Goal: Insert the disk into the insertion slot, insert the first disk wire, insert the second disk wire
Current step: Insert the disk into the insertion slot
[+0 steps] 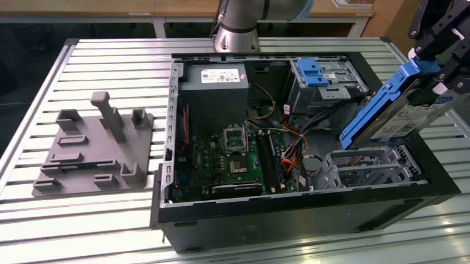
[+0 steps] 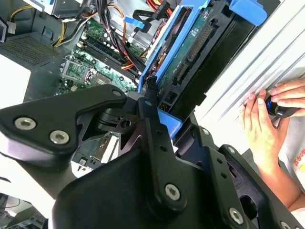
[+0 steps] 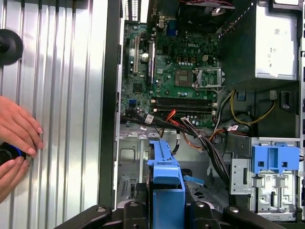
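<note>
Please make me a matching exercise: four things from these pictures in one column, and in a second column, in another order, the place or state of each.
1. the disk
2. the insertion slot
3. the grey fixture
4. the taller cage

a. empty, low inside the case
b. inside the case, bearing a blue latch
c. tilted in the air over the case
d. on the table, outside the case

Pairs: 1-c, 2-a, 3-d, 4-b

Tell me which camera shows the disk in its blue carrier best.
The exterior view: the disk shows nearly whole, tilted above the insertion slot. The second wrist view shows its circuit-board side and connectors close up; the first wrist view shows one blue carrier end.
</note>
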Tool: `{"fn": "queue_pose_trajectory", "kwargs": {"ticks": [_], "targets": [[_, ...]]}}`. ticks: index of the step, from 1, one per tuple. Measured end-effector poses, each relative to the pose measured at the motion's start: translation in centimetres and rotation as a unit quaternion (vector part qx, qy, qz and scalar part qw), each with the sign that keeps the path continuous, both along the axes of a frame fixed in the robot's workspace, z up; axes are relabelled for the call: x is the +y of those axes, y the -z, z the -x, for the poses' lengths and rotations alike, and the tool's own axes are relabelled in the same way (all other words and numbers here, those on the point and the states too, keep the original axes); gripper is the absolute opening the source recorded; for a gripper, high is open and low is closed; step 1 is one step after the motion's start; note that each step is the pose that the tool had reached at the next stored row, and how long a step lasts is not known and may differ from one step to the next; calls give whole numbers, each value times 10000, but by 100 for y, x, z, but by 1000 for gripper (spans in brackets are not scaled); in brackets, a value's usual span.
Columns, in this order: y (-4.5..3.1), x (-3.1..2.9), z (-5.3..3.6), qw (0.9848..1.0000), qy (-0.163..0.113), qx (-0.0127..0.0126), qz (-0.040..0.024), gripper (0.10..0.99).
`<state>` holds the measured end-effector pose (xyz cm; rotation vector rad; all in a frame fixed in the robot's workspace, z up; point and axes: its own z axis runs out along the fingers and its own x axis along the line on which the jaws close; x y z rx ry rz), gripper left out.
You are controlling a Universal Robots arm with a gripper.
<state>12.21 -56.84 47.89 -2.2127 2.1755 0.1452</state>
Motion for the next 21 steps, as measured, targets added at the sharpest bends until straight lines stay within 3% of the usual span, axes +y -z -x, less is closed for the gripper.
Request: {"fn": "queue_pose_trajectory", "kwargs": {"ticks": [15, 21], "targets": [[100, 7, -16, 10000, -4, 0, 0, 365], [132, -21, -16, 10000, -27, 0, 0, 365]]}}
